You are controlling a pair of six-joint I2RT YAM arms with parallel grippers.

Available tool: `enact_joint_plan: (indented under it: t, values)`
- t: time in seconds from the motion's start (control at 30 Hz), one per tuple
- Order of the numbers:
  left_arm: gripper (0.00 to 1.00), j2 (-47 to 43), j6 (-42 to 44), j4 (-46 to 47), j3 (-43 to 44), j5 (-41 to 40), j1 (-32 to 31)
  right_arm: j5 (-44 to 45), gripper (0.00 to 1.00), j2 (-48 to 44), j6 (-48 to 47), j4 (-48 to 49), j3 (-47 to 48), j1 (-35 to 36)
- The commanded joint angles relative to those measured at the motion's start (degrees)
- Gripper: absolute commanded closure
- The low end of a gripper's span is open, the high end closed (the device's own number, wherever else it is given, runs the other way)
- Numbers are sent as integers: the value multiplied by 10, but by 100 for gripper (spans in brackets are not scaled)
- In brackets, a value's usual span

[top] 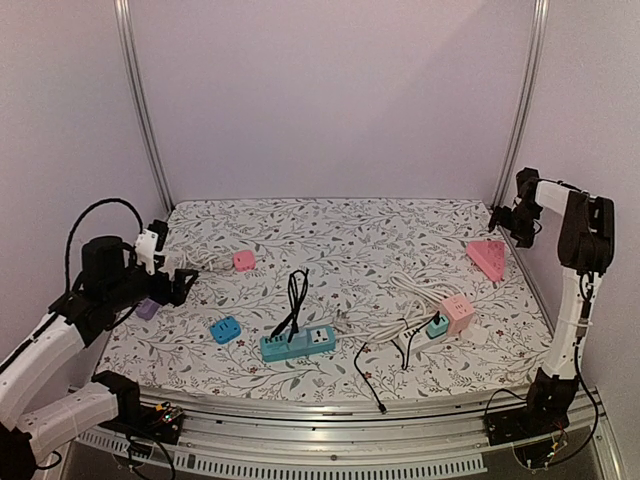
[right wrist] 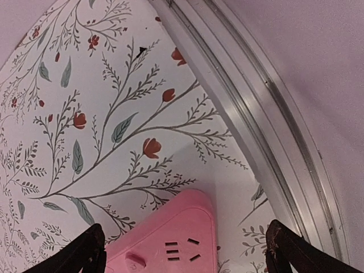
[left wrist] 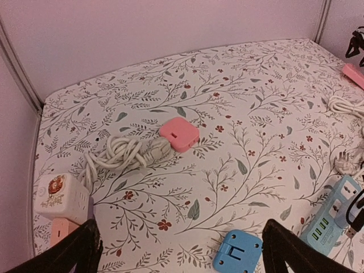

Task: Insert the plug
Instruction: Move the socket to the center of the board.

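Both hover spread (empty): left end effector (top: pixel 180 285), right end effector (top: pixel 506 220).

Far half, 11 to 1 o'clock: bare cloth (top: pixel 340 225), wide passage
Centre to 6 o'clock: black cable (top: pixel 295 300) looped, ending at blue strip (top: pixel 297 343)
4 o'clock: white cable (top: pixel 420 295) sprawls to pink cube (top: pixel 458 314)
2 o'clock: pink triangle (top: pixel 487 258) close to post (top: pixel 520 110)
9 o'clock: cord coil (top: pixel 205 262) touching pink adapter (top: pixel 244 261)

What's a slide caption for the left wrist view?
Open left end effector over a floral tablecloth, facing a pink adapter beside a coiled white cord; a blue adapter lies nearest.
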Motion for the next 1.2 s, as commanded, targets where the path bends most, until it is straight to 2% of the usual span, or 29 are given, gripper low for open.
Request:
enact_joint_plan:
  t: [0.0, 0.13, 0.2, 0.3, 0.47, 0.6, 0.77, 0.87, 0.97, 1.07, 1.17]
  values:
    - [3, -2, -6, 8, -10, 20, 9, -85, 8, 67, 50, -15, 30, 6]
    - [2, -9, -8, 18, -18, 25, 10, -136, 18, 86, 97, 13, 3, 18]
    - [2, -12, -10, 24, -22, 28, 10, -143, 20, 81, 104, 30, -19, 40]
    - [2, -14, -5, 32, -25, 29, 11, -146, 20, 51, 108, 61, -66, 86]
    - [2, -17, 2, 49, -28, 34, 12, -134, 20, -22, 172, 189, -177, 194]
    - [2, -20, 0, 53, -34, 38, 12, -132, 20, -24, 202, 213, -173, 274]
    - [2, -28, -3, 50, -39, 38, 12, -129, 19, -5, 180, 171, -105, 328]
    - [2, -31, -3, 54, -42, 46, 12, -73, 14, -8, 129, 88, -47, 338]
    - [3, -31, 0, 53, -39, 69, 12, -6, 12, -34, 80, 29, -30, 342]
    - [11, -23, 67, 31, -29, 170, -1, 63, 9, -85, 38, -9, -43, 348]
    - [14, 6, 175, -47, 8, 230, -64, 79, 1, -126, 16, -38, -80, 348]
